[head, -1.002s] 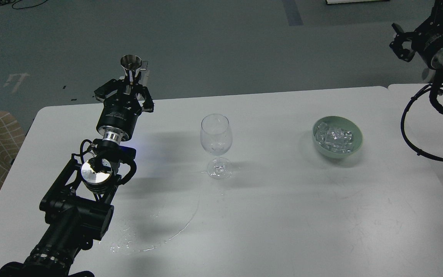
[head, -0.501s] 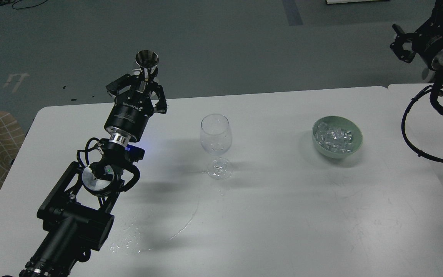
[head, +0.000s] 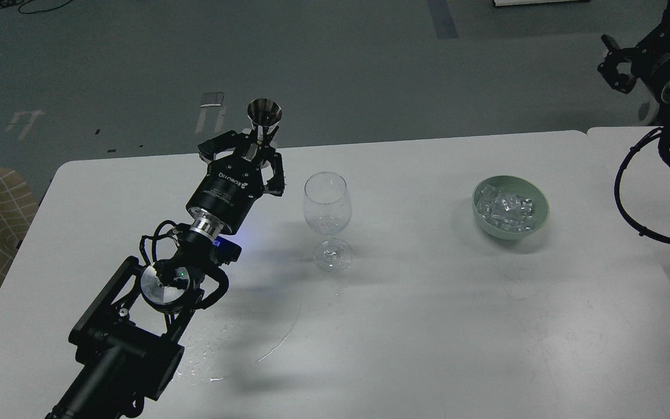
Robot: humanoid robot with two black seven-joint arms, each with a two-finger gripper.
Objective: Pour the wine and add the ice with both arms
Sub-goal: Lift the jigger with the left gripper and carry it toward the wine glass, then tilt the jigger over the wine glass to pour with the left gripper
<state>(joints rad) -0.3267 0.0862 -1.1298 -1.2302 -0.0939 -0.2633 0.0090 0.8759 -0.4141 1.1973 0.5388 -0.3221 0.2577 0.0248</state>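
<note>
The white table (head: 428,326) spread wide under me with grey floor (head: 335,64) beyond its far edge, the stemmed glass (head: 327,218) standing upright mid-table, no wine to be seen in its bowl and a spilled wet streak (head: 277,340) on the near-left surface. Left of the glass my left gripper (head: 258,141) was pinched tight on a small metal cup (head: 264,113) held mouth-up beyond the rim, while right of the glass, well apart, sat the pale green bowl (head: 535,224) heaped with ice (head: 506,209). Near and right of the glass lay bare tabletop, and my right gripper (head: 617,64) hung high past the far-right corner, its fingers spread wide open.
</note>
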